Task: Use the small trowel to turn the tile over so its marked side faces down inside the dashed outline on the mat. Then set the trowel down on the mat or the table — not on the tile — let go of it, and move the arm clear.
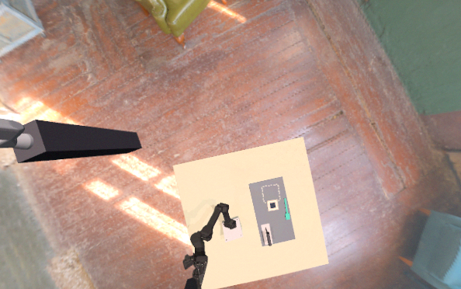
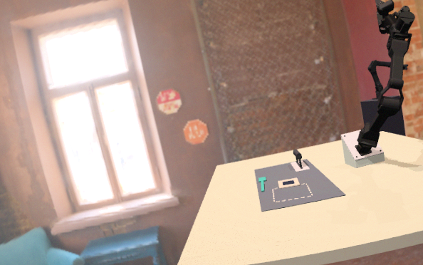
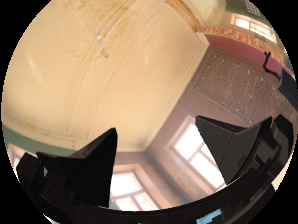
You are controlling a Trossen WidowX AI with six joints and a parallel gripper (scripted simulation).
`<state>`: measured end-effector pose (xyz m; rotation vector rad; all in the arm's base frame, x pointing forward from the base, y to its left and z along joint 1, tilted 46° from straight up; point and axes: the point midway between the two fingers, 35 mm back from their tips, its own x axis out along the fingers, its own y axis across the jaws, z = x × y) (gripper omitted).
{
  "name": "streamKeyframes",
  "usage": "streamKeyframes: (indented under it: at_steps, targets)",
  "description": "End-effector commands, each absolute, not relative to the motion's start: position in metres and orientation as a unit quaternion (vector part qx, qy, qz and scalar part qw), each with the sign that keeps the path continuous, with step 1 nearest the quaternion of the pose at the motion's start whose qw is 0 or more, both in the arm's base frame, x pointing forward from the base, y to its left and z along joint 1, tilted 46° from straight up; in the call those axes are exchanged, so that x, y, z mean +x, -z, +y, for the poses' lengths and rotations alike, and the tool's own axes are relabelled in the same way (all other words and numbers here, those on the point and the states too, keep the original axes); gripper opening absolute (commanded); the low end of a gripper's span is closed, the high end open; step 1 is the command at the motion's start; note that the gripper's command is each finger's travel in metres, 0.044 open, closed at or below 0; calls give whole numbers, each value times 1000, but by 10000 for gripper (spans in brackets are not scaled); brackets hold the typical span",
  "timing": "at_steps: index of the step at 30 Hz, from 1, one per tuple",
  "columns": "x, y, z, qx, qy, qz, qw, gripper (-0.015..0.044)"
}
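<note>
The tile point(image 1: 272, 205) point(image 2: 288, 182) is pale and lies flat on the grey mat point(image 1: 258, 210) point(image 2: 320, 183) with its dark mark facing up. It lies mostly outside the dashed outline point(image 2: 275, 201), at one edge of it. The trowel point(image 1: 267, 235) point(image 2: 299, 164) rests on the mat at the end nearer the arm's base in the exterior view, its pale blade flat and its black handle raised. My gripper point(image 3: 157, 125) is open and empty, its two black fingers wide apart. It is high above the table, well away from tile and trowel, and faces the room.
A green T-shaped object point(image 1: 287, 214) point(image 2: 262, 183) lies along the mat's edge, beside the tile. The arm's base block point(image 1: 233, 231) point(image 2: 363, 157) stands on the table point(image 1: 209, 179) point(image 2: 228, 228) beside the mat. A large dark block point(image 1: 85, 141) shows at the left of the top view.
</note>
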<state>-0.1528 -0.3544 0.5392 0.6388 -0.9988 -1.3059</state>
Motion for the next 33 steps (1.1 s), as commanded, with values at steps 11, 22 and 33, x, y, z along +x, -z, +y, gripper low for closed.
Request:
streamKeyframes:
  at_steps: [11,22,33]
  targets:
    - [-153,-539,-354,280,572,-437,636,111]
    - [-153,-539,-354,280,572,-437,636,74]
    - [-153,-539,-354,280,572,-437,636,0]
